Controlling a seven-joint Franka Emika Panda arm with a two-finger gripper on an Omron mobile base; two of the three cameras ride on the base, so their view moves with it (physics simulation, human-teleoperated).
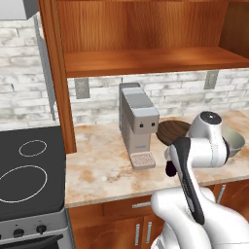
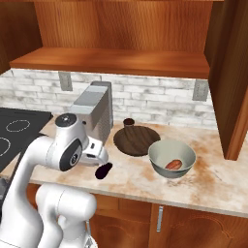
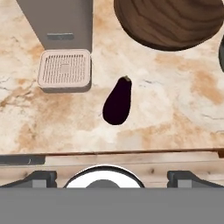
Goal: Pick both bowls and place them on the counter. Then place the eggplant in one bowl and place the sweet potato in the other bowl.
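Open claw above the eggplant on the surface

The claw (image 3: 112,177) stands wide open and empty, its two dark fingertips (image 3: 40,178) far apart at the bottom of the hand view, touching nothing. The eggplant (image 3: 117,101) lies flat on the marbled surface (image 3: 175,105), just beside the coffee machine's (image 2: 94,116) drip tray (image 3: 64,70) and near the front edge. The shallow wooden bowl (image 2: 136,140) sits on the surface behind it, empty. Just right of that bowl stands the grey-green bowl (image 2: 172,159), with the sweet potato (image 2: 174,164) inside it.
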